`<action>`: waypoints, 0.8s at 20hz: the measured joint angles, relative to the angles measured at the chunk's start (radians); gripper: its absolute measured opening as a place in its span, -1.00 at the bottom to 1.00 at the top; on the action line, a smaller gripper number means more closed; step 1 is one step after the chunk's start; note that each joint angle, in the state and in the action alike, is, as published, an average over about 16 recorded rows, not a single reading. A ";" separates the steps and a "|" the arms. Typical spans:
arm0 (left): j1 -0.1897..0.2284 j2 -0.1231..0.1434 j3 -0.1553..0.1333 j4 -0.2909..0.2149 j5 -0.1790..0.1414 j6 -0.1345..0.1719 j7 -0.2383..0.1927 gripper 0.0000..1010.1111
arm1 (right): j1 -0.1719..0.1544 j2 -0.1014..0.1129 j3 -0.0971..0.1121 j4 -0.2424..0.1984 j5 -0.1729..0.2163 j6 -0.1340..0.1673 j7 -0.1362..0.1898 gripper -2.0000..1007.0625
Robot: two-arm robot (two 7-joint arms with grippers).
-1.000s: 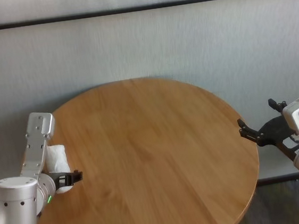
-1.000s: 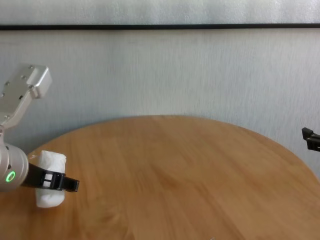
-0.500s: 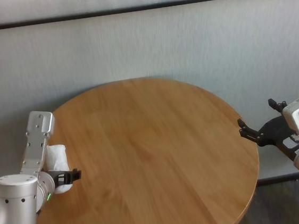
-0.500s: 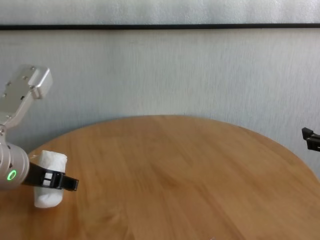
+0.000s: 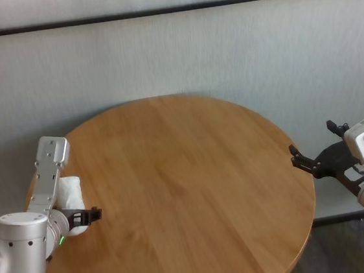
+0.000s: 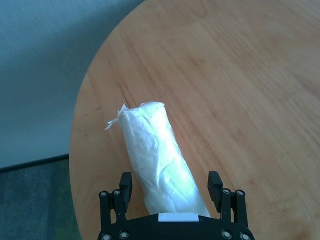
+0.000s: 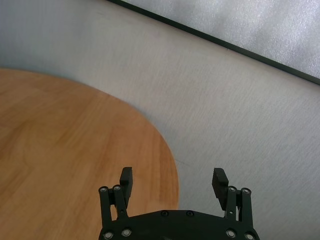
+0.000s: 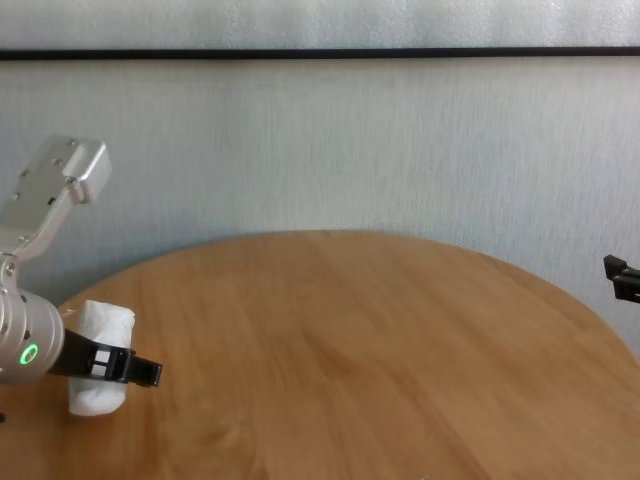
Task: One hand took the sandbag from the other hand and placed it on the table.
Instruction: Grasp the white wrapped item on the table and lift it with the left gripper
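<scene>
The sandbag [image 6: 157, 155], a crinkled white pouch, lies on the table [image 5: 186, 175] close to its left edge, seen also in the head view [image 5: 69, 189] and the chest view [image 8: 100, 330]. My left gripper [image 6: 170, 180], with the green ring, is open. Its two fingers stand on either side of the sandbag's near end, with a gap on each side. Past the table's right edge, my right gripper [image 5: 313, 143] is open and holds nothing; in its wrist view [image 7: 173, 175] only wall and table rim [image 7: 160, 145] lie beyond the fingers.
The round wooden table [image 8: 350, 350] stands before a pale grey wall with a dark rail high up. Dark floor shows below the table's left edge [image 6: 35, 200]. The right gripper's tip [image 8: 620, 278] just enters the chest view at the far right.
My left wrist has shifted slightly, its fingers still straddling the sandbag. The sandbag and the right arm have not moved.
</scene>
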 joint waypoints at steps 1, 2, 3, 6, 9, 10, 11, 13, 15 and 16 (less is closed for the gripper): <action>0.000 0.000 0.001 0.001 0.004 -0.003 -0.001 0.98 | 0.000 0.000 0.000 0.000 0.000 0.000 0.000 1.00; 0.000 0.000 0.002 0.002 0.008 -0.006 -0.001 0.98 | 0.000 0.000 0.000 0.000 0.000 0.000 0.000 1.00; 0.001 0.000 0.002 0.003 0.012 -0.008 -0.001 0.98 | 0.000 0.000 0.000 0.000 0.000 0.000 0.000 1.00; 0.002 0.000 0.005 0.005 0.023 -0.017 -0.001 0.98 | 0.000 0.000 0.000 0.000 0.000 0.000 0.000 1.00; 0.003 0.001 0.008 0.007 0.033 -0.026 0.000 0.98 | 0.000 0.000 0.000 0.000 0.000 0.000 0.000 1.00; 0.004 0.002 0.009 0.007 0.036 -0.029 0.000 0.98 | 0.000 0.000 0.000 0.000 0.000 0.000 0.000 1.00; 0.004 0.002 0.011 0.008 0.038 -0.032 0.001 0.98 | 0.000 0.000 0.000 0.000 0.000 0.000 0.000 1.00; 0.005 0.004 0.014 0.008 0.043 -0.036 0.000 0.97 | 0.000 0.000 0.000 0.000 0.000 0.000 0.000 1.00; 0.005 0.005 0.016 0.009 0.046 -0.038 0.000 0.95 | 0.000 0.000 0.000 0.000 0.000 0.000 0.000 1.00; 0.005 0.006 0.016 0.009 0.046 -0.038 0.000 0.94 | 0.000 0.000 0.000 0.000 0.000 0.000 0.000 1.00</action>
